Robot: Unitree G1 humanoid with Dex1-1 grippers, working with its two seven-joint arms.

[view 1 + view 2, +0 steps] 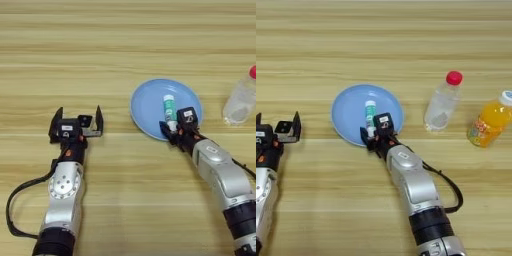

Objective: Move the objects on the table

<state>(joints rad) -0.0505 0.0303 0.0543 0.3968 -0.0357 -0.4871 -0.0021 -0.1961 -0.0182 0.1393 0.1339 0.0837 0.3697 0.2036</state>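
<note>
Right gripper (373,133) apparently grasps the tube (370,112) near the plate's (346,117) middle. Left gripper (76,123) released, at 9 o'clock. Two bottles: clear (442,102), juice (490,122); table (384,45) open at 12.

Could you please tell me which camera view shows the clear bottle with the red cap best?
The right eye view: the clear bottle stands whole, between the blue plate and the orange-juice bottle. The left eye view cuts it at the picture's right edge.
</note>
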